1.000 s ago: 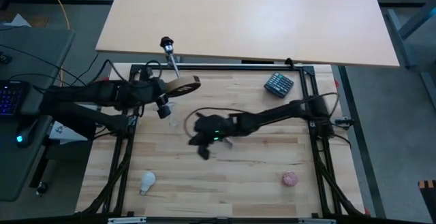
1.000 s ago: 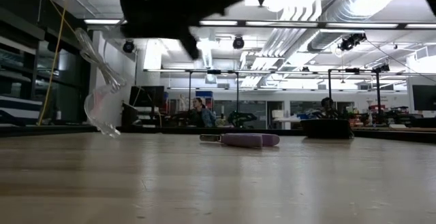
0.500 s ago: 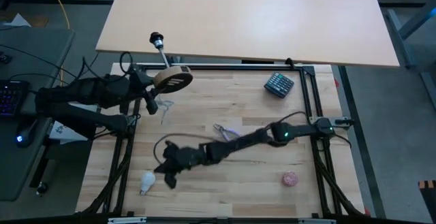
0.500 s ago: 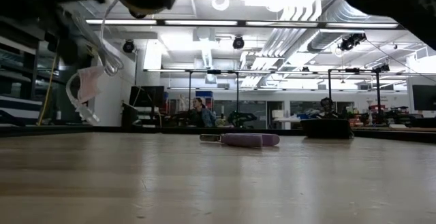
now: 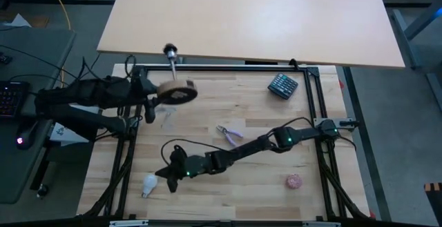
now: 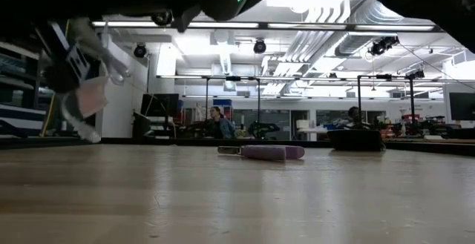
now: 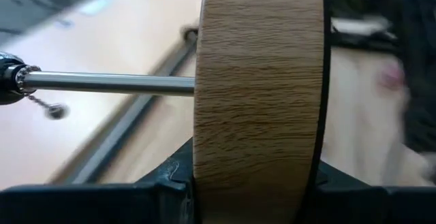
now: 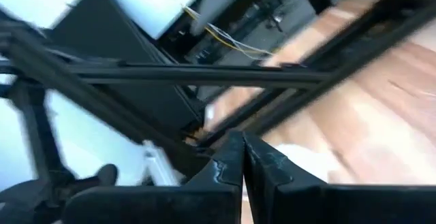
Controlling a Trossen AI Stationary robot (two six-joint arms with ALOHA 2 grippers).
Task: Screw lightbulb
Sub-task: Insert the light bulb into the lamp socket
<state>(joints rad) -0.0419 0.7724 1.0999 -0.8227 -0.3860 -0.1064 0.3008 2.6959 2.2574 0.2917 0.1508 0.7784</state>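
While lightbulb (image 5: 149, 183) lies beside right gripper (image 5: 168, 174).

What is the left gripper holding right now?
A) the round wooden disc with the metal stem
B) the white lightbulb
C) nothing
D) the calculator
A: the left gripper clamps the wooden disc by its edge, while the lightbulb lies on the table.

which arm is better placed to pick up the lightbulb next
Right. The right tool sits just beside the lightbulb at the table's near-left corner, while the left tool is busy holding the wooden lamp base.
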